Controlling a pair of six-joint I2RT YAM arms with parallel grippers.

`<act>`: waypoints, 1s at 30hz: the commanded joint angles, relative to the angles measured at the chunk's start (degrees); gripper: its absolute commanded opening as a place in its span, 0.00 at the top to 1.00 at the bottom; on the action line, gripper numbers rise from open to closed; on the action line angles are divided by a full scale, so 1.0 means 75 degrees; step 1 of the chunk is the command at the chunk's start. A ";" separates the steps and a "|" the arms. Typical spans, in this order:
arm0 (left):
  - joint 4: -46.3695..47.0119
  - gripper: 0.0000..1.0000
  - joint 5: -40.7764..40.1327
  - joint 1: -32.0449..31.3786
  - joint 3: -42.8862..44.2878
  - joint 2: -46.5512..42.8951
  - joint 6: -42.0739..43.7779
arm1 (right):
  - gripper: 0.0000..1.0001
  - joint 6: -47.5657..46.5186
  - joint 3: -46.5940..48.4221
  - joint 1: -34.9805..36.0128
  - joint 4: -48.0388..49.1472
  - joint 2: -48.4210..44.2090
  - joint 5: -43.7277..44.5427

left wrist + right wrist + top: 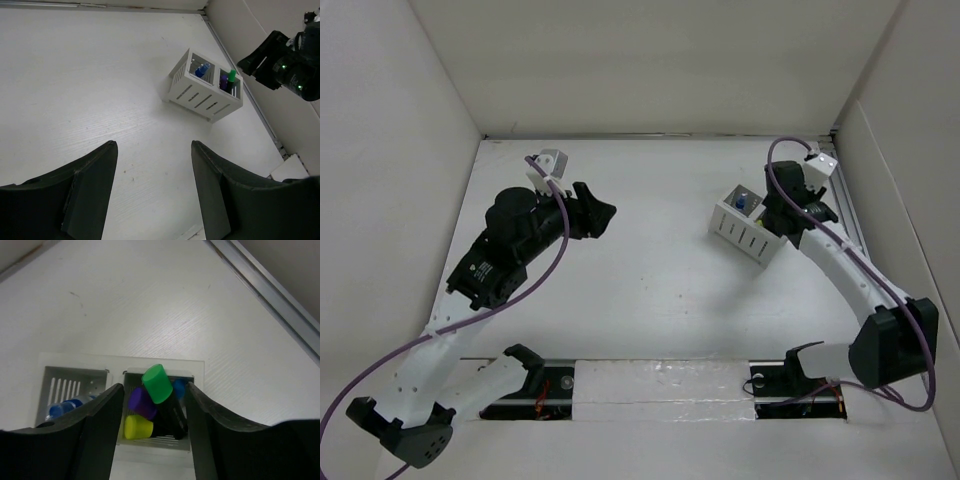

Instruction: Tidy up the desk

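**Working over the crowded marker compartment without a snag**

The organiser tray (pixel 745 235) stands at about 2 o'clock on the desk (pixel 650 300), and the right gripper (pixel 155 385) hangs straight over it. Its fingers are spread and grasp nothing. The green-capped marker (pixel 157 384) stands in the gap, touching neither finger as far as I can tell.

A purple cap (pixel 140 402) and a yellow cap (pixel 137 427) crowd the marker at its 7 o'clock, in the same compartment. Whether this is a drop-off or a pick, I cannot tell.

Either way, the next move is best made vertically with the fingers wide. That way no cap is dragged and the light tray is not tipped.

The left gripper (pixel 153 145), near 10 o'clock, is likewise spread and empty above bare desk. It is best held clear of the tray.
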 commanded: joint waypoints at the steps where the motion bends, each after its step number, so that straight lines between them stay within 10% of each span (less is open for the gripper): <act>1: 0.0429 0.43 -0.0015 0.0040 0.0402 -0.0062 0.0054 | 0.42 -0.0027 0.0537 0.0167 -0.0140 -0.0756 -0.0217; 4: 0.0558 0.43 0.0031 0.0040 0.0542 -0.0016 0.0007 | 0.55 -0.0156 0.0573 0.0588 -0.0211 -0.1400 -0.0942; 5: 0.0570 0.43 0.0148 0.0040 0.0601 0.0066 -0.0017 | 0.78 -0.0214 0.0550 0.0914 -0.0164 -0.1577 -0.1478; 8: 0.0594 0.42 0.0277 0.0040 0.0835 0.0195 -0.0017 | 1.00 -0.0401 0.0421 0.1536 0.0082 -0.2291 -0.2649; 16: 0.0642 0.34 -0.0108 0.0040 0.1210 0.0266 -0.0087 | 1.00 -0.0626 0.0433 0.3854 0.0434 -0.2845 -0.6110; 19: 0.0396 0.33 -0.0623 0.0040 0.1281 0.0172 -0.0145 | 0.81 -0.0473 0.0059 0.4792 0.0469 -0.2927 -0.6568; 21: 0.0279 0.33 -0.1231 0.0040 0.1036 -0.0084 -0.0320 | 0.44 -0.0135 -0.0664 0.5227 0.0760 -0.2997 -0.6826; 30: 0.0137 0.31 -0.1539 0.0040 -0.0149 -0.0765 -0.1141 | 0.28 0.0277 -0.1349 0.5921 0.1348 -0.2681 -0.6675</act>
